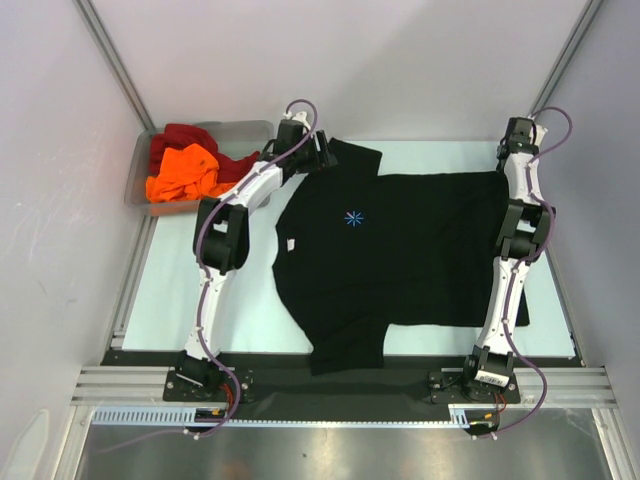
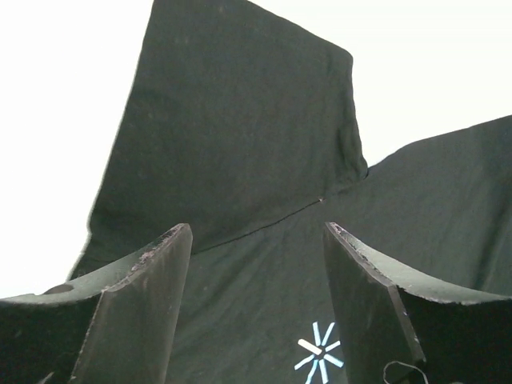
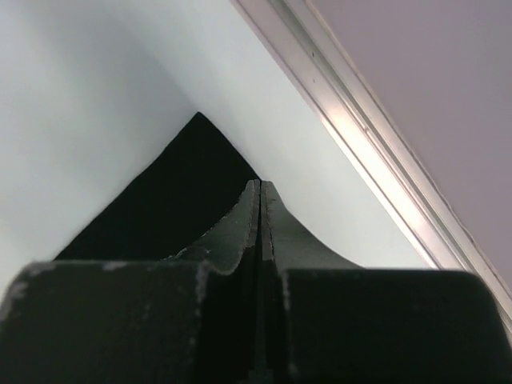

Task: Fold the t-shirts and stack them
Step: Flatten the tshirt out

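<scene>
- The soft black cloth t-shirt [image 1: 400,250] lies flat on the white table [image 1: 240,360].
- The left claw [image 2: 256,227] hangs wide open above its far sleeve [image 2: 232,120], empty.
- The right claw [image 3: 262,188] is shut, empty, by its far right corner.

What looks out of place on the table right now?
The black t-shirt lies flat, but its near sleeve laps over the near edge of the table. The orange t-shirt and red t-shirt are bunched in the bin.
</scene>
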`<action>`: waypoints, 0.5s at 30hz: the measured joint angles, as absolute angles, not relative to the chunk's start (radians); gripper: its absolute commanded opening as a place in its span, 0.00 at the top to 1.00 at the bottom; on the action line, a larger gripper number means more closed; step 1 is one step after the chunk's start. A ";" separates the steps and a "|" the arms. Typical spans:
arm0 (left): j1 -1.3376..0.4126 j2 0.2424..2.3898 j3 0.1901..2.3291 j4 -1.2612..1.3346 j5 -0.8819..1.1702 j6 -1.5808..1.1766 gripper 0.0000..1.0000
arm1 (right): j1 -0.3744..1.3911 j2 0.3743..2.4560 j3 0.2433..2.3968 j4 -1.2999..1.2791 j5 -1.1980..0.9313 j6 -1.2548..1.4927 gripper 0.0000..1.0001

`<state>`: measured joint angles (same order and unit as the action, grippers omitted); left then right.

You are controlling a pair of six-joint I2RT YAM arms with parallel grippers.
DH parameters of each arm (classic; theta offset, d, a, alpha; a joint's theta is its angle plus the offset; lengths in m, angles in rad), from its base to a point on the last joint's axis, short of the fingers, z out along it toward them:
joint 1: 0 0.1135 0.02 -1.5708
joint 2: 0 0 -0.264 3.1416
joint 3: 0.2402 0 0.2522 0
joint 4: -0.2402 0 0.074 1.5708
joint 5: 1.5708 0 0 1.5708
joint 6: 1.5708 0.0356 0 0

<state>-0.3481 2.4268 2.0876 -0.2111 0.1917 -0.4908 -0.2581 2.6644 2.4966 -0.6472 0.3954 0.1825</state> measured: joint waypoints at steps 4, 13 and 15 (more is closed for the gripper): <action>-0.343 2.427 2.130 -0.235 0.190 -0.448 0.27 | -0.258 2.688 2.534 -0.616 0.403 0.183 1.00; -0.344 2.366 2.115 -0.283 0.187 -0.425 0.26 | -0.246 2.695 2.557 -0.640 0.404 0.214 0.38; -0.355 2.304 2.046 -0.317 0.173 -0.415 0.27 | -0.231 2.662 2.529 -0.685 0.420 0.219 0.26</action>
